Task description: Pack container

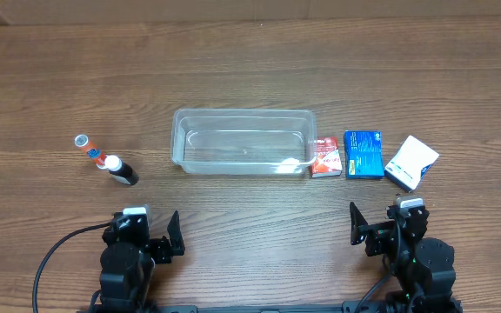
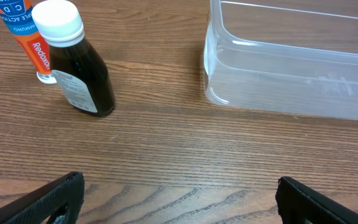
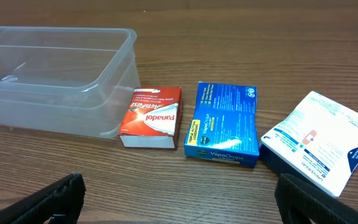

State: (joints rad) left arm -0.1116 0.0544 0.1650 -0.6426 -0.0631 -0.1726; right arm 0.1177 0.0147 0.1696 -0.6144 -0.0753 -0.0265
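Note:
The clear plastic container [image 1: 243, 142] sits at the table's middle with nothing in it; it also shows in the left wrist view [image 2: 291, 68] and right wrist view [image 3: 55, 81]. Right of it lie a red Panadol box [image 1: 325, 157] [image 3: 151, 116], a blue VapoDrops box [image 1: 364, 154] [image 3: 224, 122] and a white and navy box [image 1: 411, 162] [image 3: 319, 142]. Left of it stand a dark bottle with a white cap [image 1: 121, 169] [image 2: 76, 68] and an orange tube [image 1: 88, 149] [image 2: 27, 37]. My left gripper [image 1: 149, 233] [image 2: 179, 199] and right gripper [image 1: 379, 228] [image 3: 179, 199] are open and hold nothing, near the front edge.
Wooden table [image 1: 250, 69] all round. A black cable [image 1: 55, 252] runs from the left arm's base at the front left.

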